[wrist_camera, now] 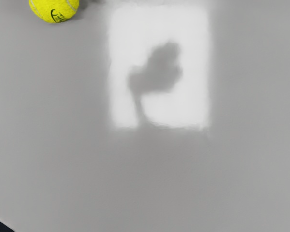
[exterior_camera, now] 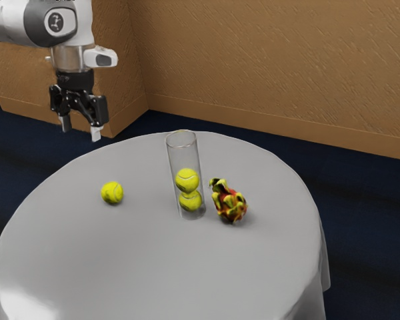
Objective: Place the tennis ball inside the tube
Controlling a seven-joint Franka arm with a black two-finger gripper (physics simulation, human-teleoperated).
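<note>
Plainly, the claw (exterior_camera: 81, 129) is wide: its two fingers stand apart with a clear gap between them, and nothing is held there. It points downward, up in the air at the exterior view's upper left, where the arm (exterior_camera: 52, 23) comes in.

The loose ball (exterior_camera: 112, 193) lies on the table (exterior_camera: 147, 267), lower than the claw and well apart from it, touching neither finger. In the exterior view it sits below the claw and a little toward that view's right. The wrist view has this ball only partly inside its border, off to one side of the hand's line of sight, with dark lettering on its yellow felt.

Farther toward the exterior view's right stands the tube (exterior_camera: 185, 157), clear and upright, its round rim uppermost. Inside are two more balls, an upper one (exterior_camera: 187, 181) resting over a lower one (exterior_camera: 190, 201). The loose ball is outside the tube, with bare table between.

Just beside the tube, on the side away from the loose ball, is a red and yellow-green fruit (exterior_camera: 229, 203). A bright patch (wrist_camera: 193, 108) with a dark shadow (wrist_camera: 157, 72) in it shows on the table in the wrist view.
</note>
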